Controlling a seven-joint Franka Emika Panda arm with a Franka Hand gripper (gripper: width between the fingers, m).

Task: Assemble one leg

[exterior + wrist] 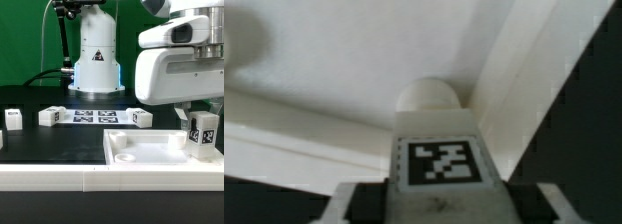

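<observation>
My gripper (pixel 203 133) is shut on a leg (pixel 204 132), a small white block with a black-and-white tag, and holds it upright over the right part of the white square panel (pixel 150 153). In the wrist view the leg (pixel 441 140) points with its rounded end toward the panel's raised rim (pixel 518 70), close to a corner. My dark fingers (pixel 381 200) press on both sides of the leg. Three other legs lie on the black table: one at the exterior view's far left (pixel 13 119), one left of centre (pixel 52 116), one behind the panel (pixel 140 117).
The marker board (pixel 95 116) lies flat on the table between two of the loose legs. A white robot base (pixel 97 55) stands behind it. A white ledge (pixel 60 176) runs along the front edge.
</observation>
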